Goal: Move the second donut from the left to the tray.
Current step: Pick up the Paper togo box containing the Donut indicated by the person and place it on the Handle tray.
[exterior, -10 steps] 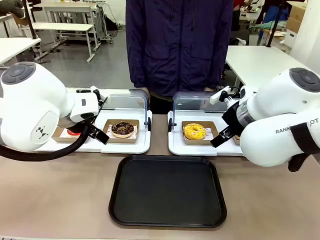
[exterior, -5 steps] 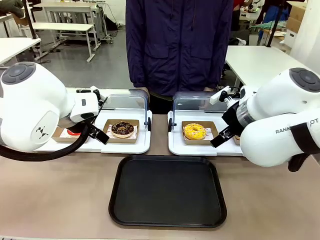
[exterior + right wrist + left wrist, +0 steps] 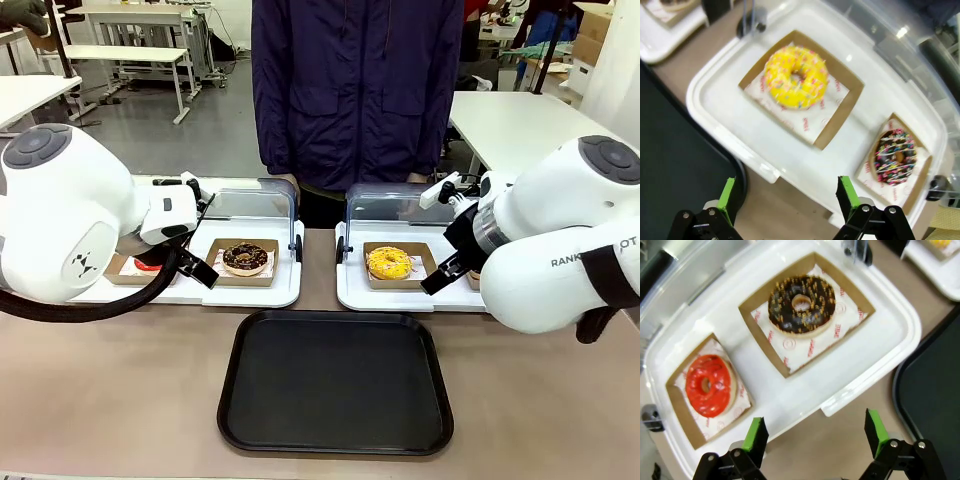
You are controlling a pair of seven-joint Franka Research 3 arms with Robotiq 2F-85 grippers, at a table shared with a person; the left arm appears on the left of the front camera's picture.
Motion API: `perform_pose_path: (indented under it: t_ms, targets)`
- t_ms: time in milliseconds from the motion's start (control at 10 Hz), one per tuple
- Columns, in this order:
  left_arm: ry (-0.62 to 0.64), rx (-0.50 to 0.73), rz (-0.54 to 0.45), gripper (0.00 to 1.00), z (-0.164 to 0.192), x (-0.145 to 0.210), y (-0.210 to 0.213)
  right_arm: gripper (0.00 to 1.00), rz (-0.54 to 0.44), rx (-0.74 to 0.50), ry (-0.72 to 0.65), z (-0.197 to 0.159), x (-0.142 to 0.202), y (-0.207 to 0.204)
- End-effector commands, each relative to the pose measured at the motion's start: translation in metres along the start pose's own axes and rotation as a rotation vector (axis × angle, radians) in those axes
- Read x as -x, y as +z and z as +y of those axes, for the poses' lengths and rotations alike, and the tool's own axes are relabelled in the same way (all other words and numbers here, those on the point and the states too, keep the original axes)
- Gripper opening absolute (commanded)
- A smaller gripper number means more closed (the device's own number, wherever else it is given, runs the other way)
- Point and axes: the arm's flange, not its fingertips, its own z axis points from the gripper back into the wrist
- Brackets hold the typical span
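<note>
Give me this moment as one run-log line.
left hand: open, short of chocolate donut | chocolate donut: untouched in cardboard tray | black tray: no donut yet | right hand: open, near yellow donut

Only the person (image 3: 357,90) across the table has shifted slightly.

A tan tabletop (image 3: 110,400) carries a large flat black rectangular tray (image 3: 335,390) with rounded corners and a raised rim, set at the near middle. Just beyond it lie a left white plastic display tray (image 3: 250,294) and a right white plastic display tray (image 3: 385,297), side by side with a strip of bare tabletop between them. Each has a clear lid (image 3: 250,205) standing open at its far side.
</note>
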Motion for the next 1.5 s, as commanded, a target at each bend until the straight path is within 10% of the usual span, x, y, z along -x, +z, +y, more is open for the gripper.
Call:
perform_pose_path:
  t_ms: [0, 400, 800, 1400]
  targets:
    - [-0.001, 0.112, -0.027, 1.00, 0.027, -0.036, 0.039, 1.00, -0.058, -0.040, -0.034, -0.039, -0.047, 0.057]
    - [-0.145, 0.373, -0.014, 1.00, 0.110, -0.044, 0.119, 1.00, -0.217, -0.257, -0.050, -0.152, -0.022, 0.188]
    - [-0.214, 0.512, -0.285, 1.00, 0.203, 0.029, 0.161, 1.00, -0.406, -0.362, 0.023, -0.255, 0.081, 0.219]
    - [-0.244, 0.552, -0.473, 1.00, 0.228, 0.072, 0.165, 1.00, -0.568, -0.425, 0.026, -0.263, 0.138, 0.212]
